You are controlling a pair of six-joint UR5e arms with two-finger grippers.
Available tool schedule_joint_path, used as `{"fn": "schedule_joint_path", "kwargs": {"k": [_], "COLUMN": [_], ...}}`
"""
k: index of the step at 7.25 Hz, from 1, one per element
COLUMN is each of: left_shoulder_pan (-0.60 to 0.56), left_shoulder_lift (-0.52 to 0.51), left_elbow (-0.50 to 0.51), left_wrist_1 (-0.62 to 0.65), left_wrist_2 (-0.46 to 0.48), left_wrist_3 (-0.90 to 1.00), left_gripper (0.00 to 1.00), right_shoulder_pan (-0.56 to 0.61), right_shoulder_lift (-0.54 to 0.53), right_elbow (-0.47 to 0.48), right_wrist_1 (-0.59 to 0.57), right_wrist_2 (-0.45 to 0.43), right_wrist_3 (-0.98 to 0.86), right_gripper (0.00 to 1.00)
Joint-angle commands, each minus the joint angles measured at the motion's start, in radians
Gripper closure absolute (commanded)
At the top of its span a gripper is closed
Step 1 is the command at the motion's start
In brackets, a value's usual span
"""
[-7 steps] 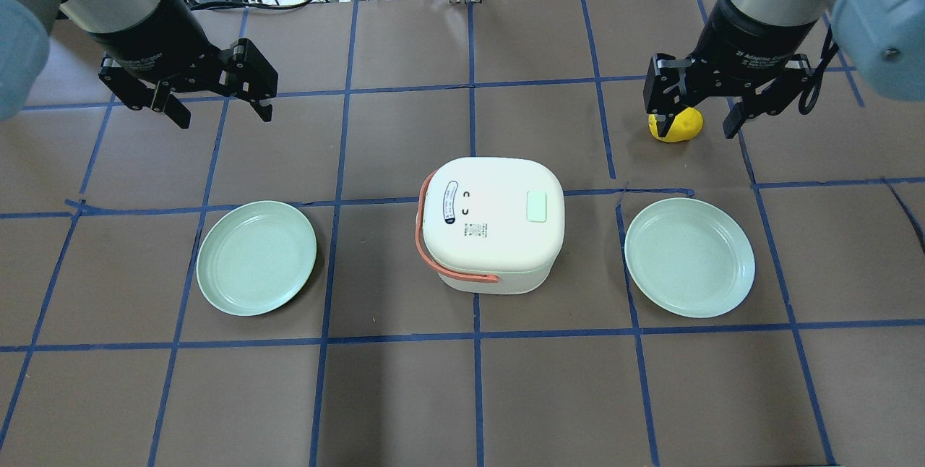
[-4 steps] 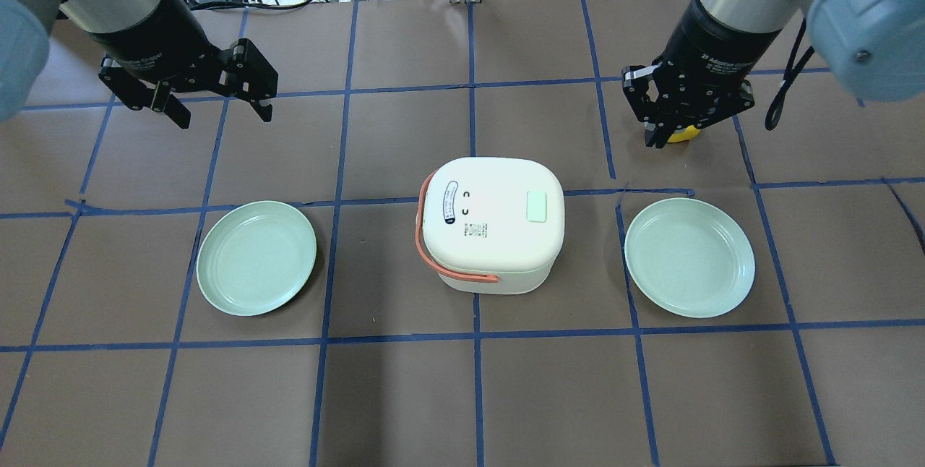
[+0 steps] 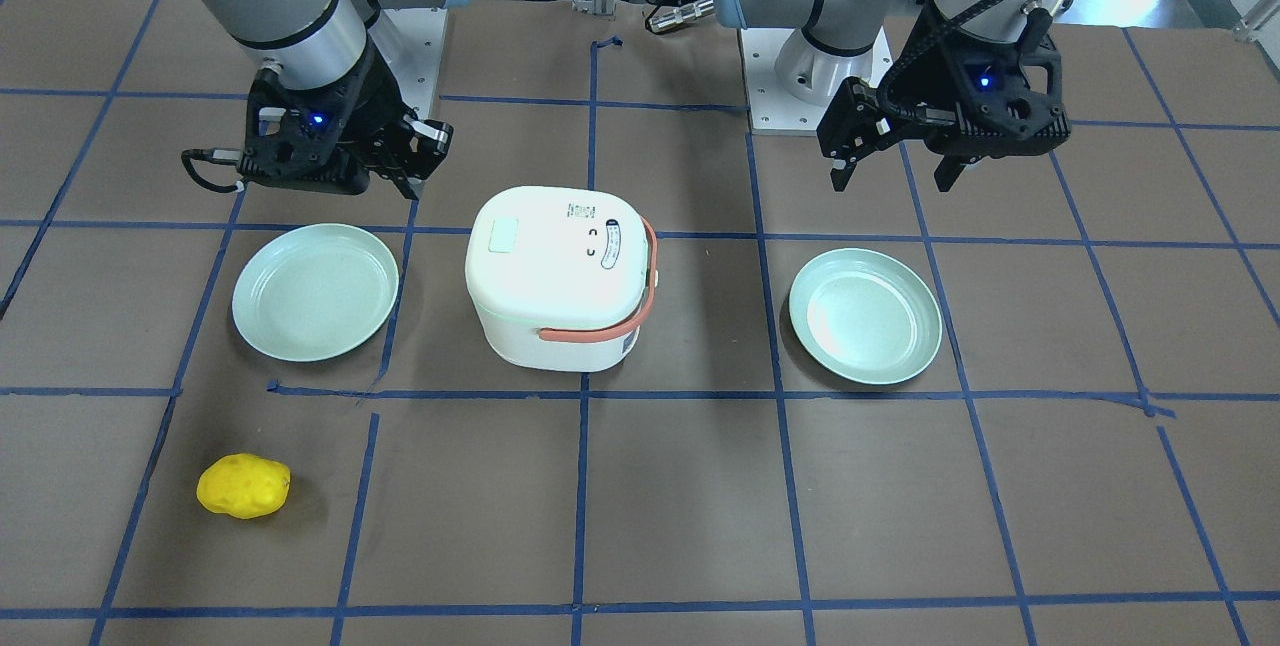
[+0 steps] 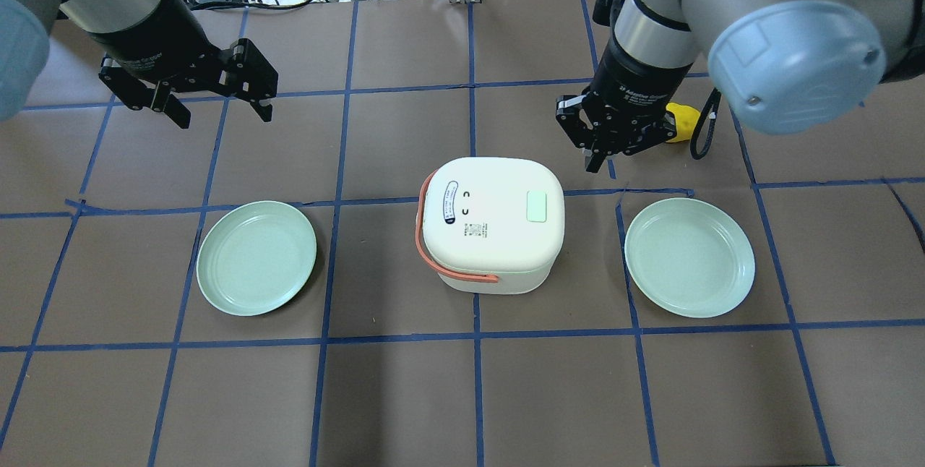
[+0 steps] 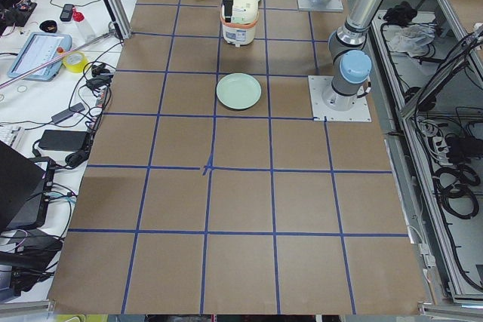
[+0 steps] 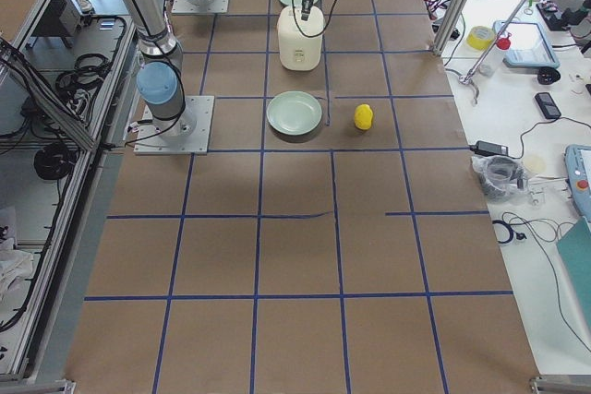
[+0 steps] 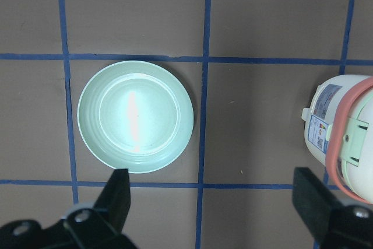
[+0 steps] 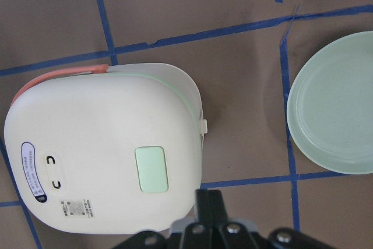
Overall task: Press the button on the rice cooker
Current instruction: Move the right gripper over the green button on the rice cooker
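The white rice cooker [image 4: 491,225] with an orange handle stands mid-table; its mint-green button [image 4: 536,205] is on the lid's right side. It also shows in the front view [image 3: 560,286], with the button [image 3: 502,236]. My right gripper [image 4: 598,157] is shut and empty, just beyond the cooker's far right corner and apart from it. In the right wrist view the shut gripper [image 8: 210,197] hangs just past the button [image 8: 151,169]. My left gripper [image 4: 220,113] is open and empty at the far left, above the table; it also shows in the left wrist view [image 7: 215,202].
Two pale green plates lie either side of the cooker, the left plate [image 4: 256,257] and the right plate [image 4: 689,257]. A yellow lumpy object [image 4: 683,122] lies behind the right wrist. Cables and tools lie beyond the table's far edge.
My right gripper has shut and moved left from over the yellow object towards the cooker's far right corner. The left arm has not moved.
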Motion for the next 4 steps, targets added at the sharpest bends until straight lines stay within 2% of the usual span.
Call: {"fn": "schedule_joint_path", "kwargs": {"k": [1, 4], "left_shoulder_pan": [0.0, 0.0], "left_shoulder_lift": [0.0, 0.0], "left_elbow": [0.0, 0.0], "left_wrist_1": [0.0, 0.0], "left_wrist_2": [0.0, 0.0], "left_wrist_3": [0.0, 0.0], "left_gripper": [0.0, 0.0], "right_shoulder_pan": [0.035, 0.061], "right_shoulder_lift": [0.018, 0.044], "right_elbow": [0.066, 0.094], "right_wrist_1": [-0.1, -0.145], "right_wrist_2": [0.036, 0.063], "right_wrist_3": [0.035, 0.035], "right_gripper": [1.0, 1.0]}}
